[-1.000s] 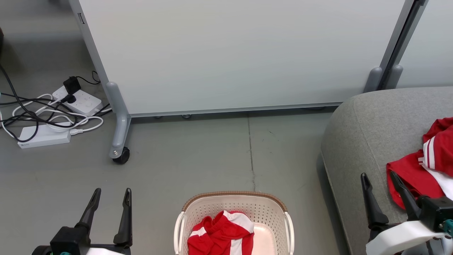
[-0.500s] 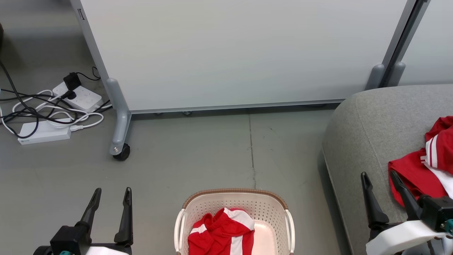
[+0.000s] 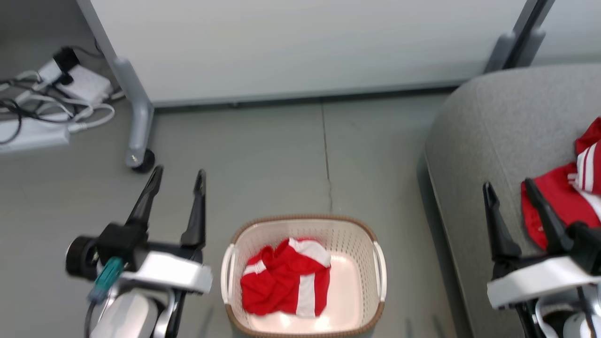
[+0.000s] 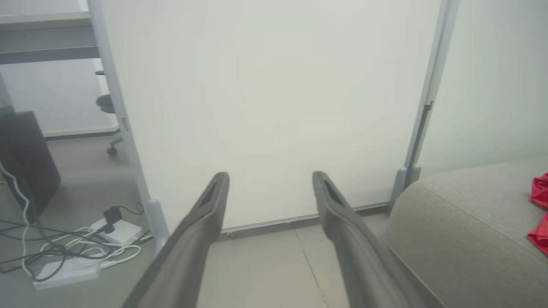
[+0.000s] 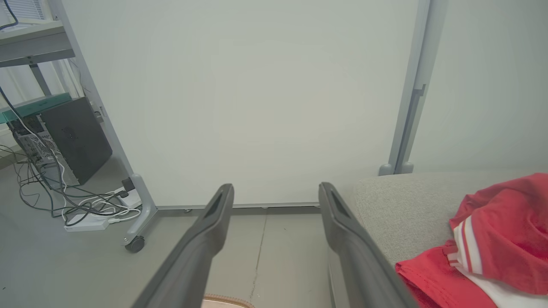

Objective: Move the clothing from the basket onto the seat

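One red garment (image 3: 286,277) lies crumpled in the left half of the basket (image 3: 300,218), which stands on the floor (image 3: 263,155) between the two arms. The left pincer (image 3: 179,170), fingers apart and holding nothing, hangs over bare floor just left of and beyond the basket, clear of the cloth. The right pincer (image 3: 507,184), likewise spread and empty, hovers over the edge of the seat (image 3: 493,122), where another red garment (image 3: 558,206) lies on the cushion just to its right; whether they touch I cannot tell.
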Tool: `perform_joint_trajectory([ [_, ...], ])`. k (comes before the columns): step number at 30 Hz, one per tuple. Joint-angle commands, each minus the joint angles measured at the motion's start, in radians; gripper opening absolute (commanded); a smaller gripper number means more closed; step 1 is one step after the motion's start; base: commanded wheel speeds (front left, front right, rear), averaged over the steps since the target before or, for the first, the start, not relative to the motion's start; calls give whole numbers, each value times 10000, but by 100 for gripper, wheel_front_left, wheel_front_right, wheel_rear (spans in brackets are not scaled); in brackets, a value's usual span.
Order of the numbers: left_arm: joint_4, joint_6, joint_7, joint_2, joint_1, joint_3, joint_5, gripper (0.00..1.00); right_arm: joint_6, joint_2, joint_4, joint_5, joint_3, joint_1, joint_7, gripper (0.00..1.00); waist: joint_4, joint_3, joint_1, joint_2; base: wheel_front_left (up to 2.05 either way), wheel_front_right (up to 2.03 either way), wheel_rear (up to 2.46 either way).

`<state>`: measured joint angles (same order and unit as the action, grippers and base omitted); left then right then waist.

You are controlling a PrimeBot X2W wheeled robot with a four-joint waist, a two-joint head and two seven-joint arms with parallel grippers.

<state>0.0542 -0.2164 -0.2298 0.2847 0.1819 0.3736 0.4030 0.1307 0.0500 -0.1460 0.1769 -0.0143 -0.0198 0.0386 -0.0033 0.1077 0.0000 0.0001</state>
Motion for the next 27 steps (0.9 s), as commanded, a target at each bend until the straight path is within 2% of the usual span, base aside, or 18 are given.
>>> perform_joint_trajectory([
  [1, 158, 112, -47, -55, 321, 49, -79, 100, 2, 49, -47, -30, 14, -248, -23, 100, -241, 807, 0, -1, 0, 0, 0],
  [9, 2222, 878, -179, -931, 2486, 1028, -604, 100, 2, 218, -289, 67, 95, -1452, -294, 100, -811, 3052, 0, -1, 0, 0, 0],
  [17, 4842, 1581, -279, -1631, 4066, 1630, -826, 100, 2, 226, -174, 307, 514, -2616, -877, 100, -1729, 5054, 0, -1, 0, 0, 0],
  [24, 7394, 2113, 2, -1776, 5558, 2256, -1254, 100, 2, 145, -107, 540, 1021, -3435, -1467, 100, -2510, 6674, 0, -1, 0, 0, 0],
  [27, 8430, 2214, 199, -1705, 6083, 2408, -1431, 100, 2, 106, -12, 653, 1328, -3730, -1752, 100, -2947, 7259, 0, -1, 0, 0, 0],
])
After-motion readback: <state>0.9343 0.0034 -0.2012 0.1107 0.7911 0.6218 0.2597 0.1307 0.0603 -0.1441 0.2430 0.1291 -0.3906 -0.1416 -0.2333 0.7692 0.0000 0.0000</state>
